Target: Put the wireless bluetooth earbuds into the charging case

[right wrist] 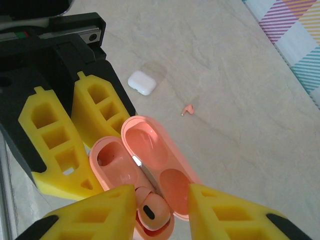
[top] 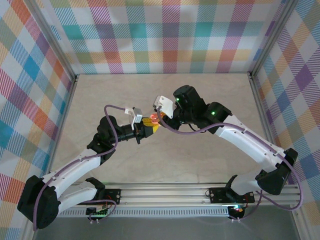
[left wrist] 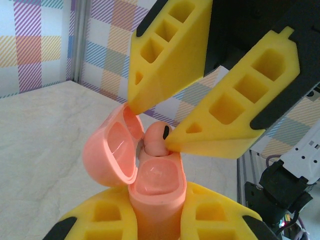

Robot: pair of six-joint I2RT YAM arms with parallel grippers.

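Note:
The pinkish-orange charging case stands upright between the yellow fingers of my left gripper, which is shut on its body. Its lid hangs open to the left. One pinkish-orange earbud sits in the far slot, and the near slot is empty. My right gripper is over the case, jaws apart on either side of that earbud; one fingertip touches it and the other stays clear. A second pink earbud lies on the table. From above, both grippers meet mid-table.
A small white closed case lies on the marble-look table beyond the held case, a little left of the loose earbud. Checked walls and an aluminium frame enclose the table. The arms' base rail runs along the near edge.

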